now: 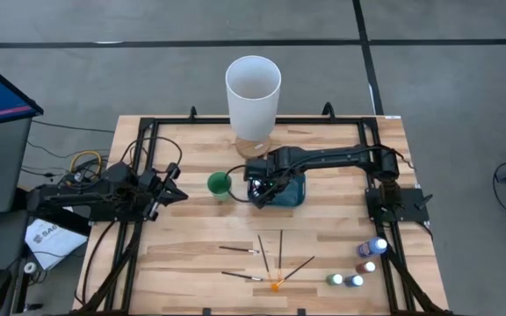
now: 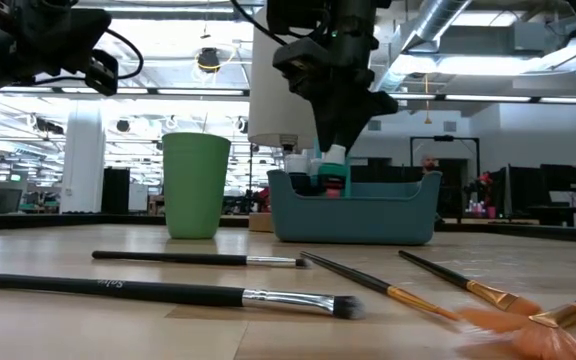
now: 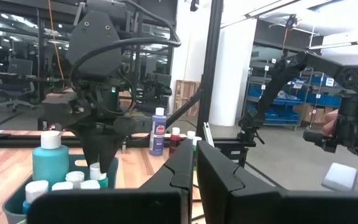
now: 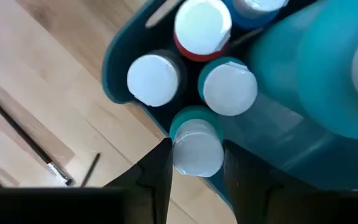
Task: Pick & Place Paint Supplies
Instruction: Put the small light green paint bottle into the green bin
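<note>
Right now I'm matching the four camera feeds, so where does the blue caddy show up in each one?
High view: blue caddy at table centre, under the right gripper.
Low view: centre, behind the brushes.
Left wrist view: lower left, holding bottles.
Right wrist view: its rim curves around the white caps.
Shared landmark: the green cup beside it, also in the low view.
</note>
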You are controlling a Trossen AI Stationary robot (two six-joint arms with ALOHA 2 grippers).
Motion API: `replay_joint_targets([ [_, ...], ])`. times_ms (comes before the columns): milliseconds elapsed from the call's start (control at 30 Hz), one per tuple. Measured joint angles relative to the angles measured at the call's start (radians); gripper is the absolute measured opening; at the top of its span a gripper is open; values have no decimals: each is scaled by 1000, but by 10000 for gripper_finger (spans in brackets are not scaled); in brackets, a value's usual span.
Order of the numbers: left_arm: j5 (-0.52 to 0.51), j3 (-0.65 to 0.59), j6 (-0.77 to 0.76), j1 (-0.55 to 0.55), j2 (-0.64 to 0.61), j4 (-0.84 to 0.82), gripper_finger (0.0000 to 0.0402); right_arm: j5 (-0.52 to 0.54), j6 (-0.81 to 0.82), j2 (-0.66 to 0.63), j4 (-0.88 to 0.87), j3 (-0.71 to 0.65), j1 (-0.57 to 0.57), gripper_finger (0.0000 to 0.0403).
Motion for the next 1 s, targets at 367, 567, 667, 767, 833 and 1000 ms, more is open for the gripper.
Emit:
replay_joint_targets([
  [367, 0, 0, 0, 0, 0, 5, 8, 0, 0, 0, 15, 0, 0, 123],
  [567, 0, 0, 0, 0, 0, 6, 8, 3, 0, 0, 33, -10, 0, 126],
  [667, 0, 0, 0, 0, 0, 6, 8, 9, 0, 0, 33, -21, 0, 127],
  [767, 0, 0, 0, 0, 0, 7, 8, 10, 0, -1, 55, -38, 0, 127],
  [833, 0, 0, 0, 0, 0, 7, 8, 11, 1, -1, 67, -45, 0, 127],
  [1000, 0, 0, 0, 0, 0, 8, 8, 11, 1, -1, 73, -45, 0, 127],
])
